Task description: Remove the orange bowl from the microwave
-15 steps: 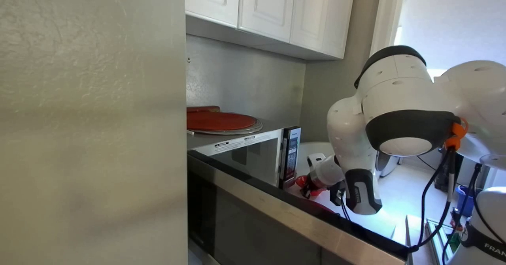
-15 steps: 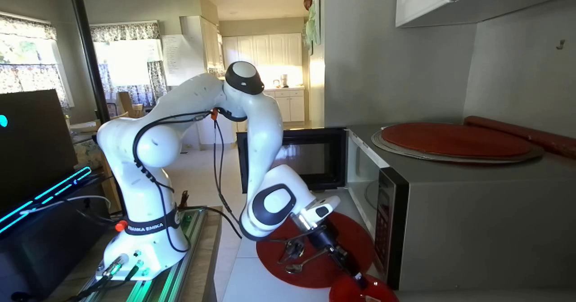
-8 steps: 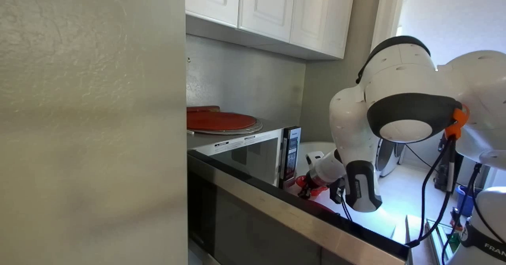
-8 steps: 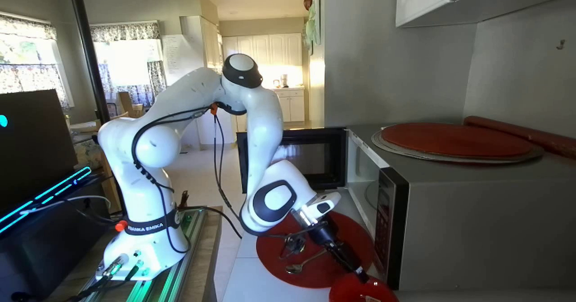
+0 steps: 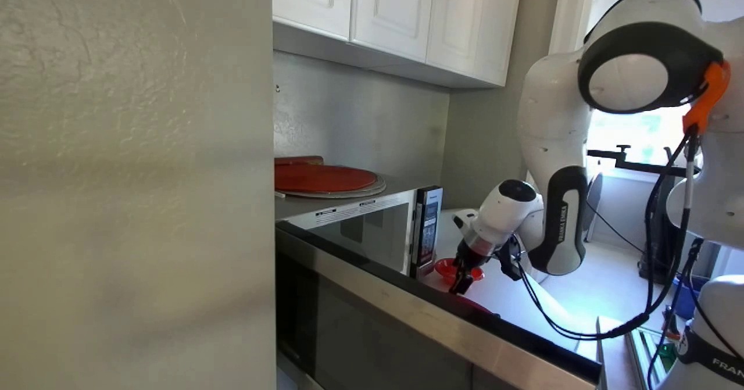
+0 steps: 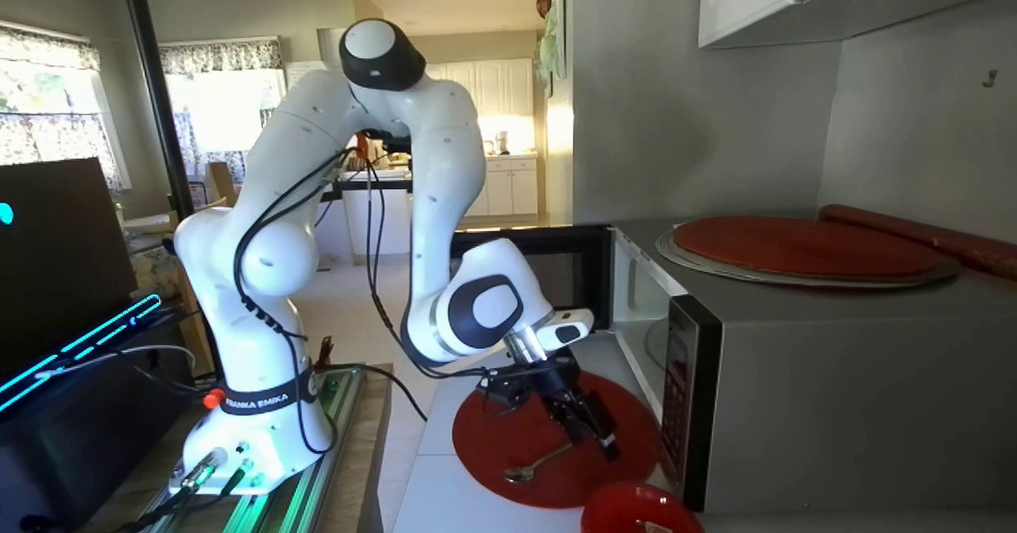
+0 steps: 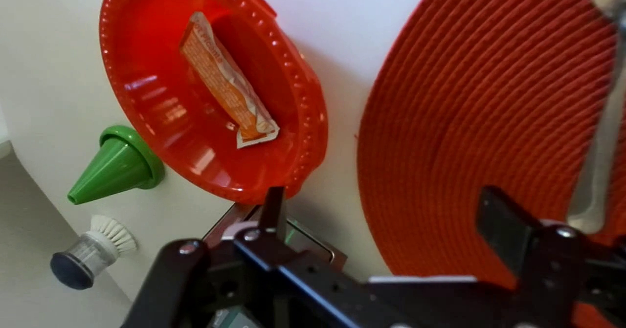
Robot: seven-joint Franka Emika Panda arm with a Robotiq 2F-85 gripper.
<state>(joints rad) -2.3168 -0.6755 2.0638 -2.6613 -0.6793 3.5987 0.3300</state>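
- The red-orange bowl (image 7: 181, 103) sits on the white bench (image 7: 342, 5), outside the microwave (image 6: 826, 406) and near its button panel (image 5: 429, 227), with a packet (image 7: 225, 81) marked "Picante" lying in it.
- The claw (image 7: 384, 206) is released: its fingers stand wide apart with nothing between them, over the woven round placemat (image 7: 440, 132). In an exterior view the fingertips (image 6: 609, 442) look apart from the bowl.
- Taken together, the removal looks done; a tidy retreat is, I judge, the step in hand.
- Lift first, swing later. In the wrist view one finger overlaps the bowl's rim; depth is unclear there, so allow for a possible brush.
- Don't close the fingers low: they might catch the spoon (image 7: 600, 162), whose handle end shows close by the other finger.
- Move off away from the bowl. It is probably light plastic, so a nudge could slide it into the green funnel (image 7: 115, 171) beside it.
- Give the open microwave door (image 5: 395, 332) room when drawing back the arm (image 5: 552, 128); its hanging cables (image 5: 625, 327) could snag there.
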